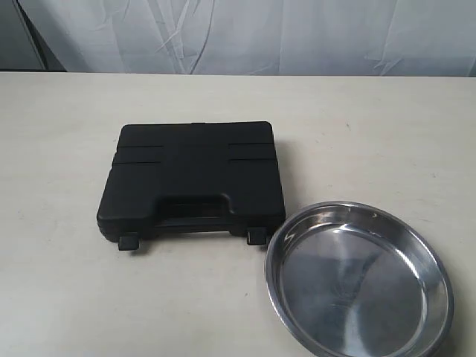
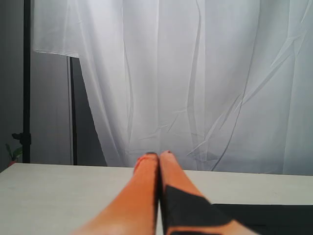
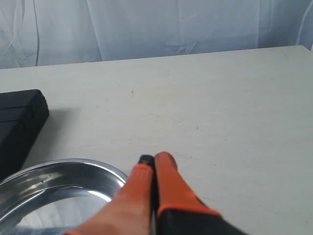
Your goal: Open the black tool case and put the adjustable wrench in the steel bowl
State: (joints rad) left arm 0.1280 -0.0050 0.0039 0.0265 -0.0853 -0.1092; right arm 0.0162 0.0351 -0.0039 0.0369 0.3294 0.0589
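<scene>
White, creased curtain cloth [image 1: 223, 30] hangs behind a pale, matt table [image 1: 67, 149] that carries what I have to work with. Near its middle the flat rectangular black plastic tool case [image 1: 193, 167] lies lid-up and closed, its surface dull and ribbed with shallow moulded steps. Its moulded handle [image 1: 195, 202] and two stubby black clasps [image 1: 129, 241] face the near edge; I judge that suits me, since the clasps must be freed before the lid can swing up and away. The wide shallow round bowl of polished steel [image 1: 357, 286] sits just beside the case's near right corner, on my right arm's side, so the carry should be short. Its rolled rim and mirror-bright floor throw back blurred streaks of light. The adjustable wrench is nowhere to be seen; I take it to be lying inside the closed case. My left pincer [image 2: 159, 155] is clenched on nothing, its smooth orange fingers pressed together and pointing toward the curtain above the table. My right pincer [image 3: 154, 159] is likewise clenched and empty, hovering by the bowl's rim with the case off to one side. Neither pincer touches anything, and neither appears in the exterior view. Nothing of the task is done yet.
</scene>
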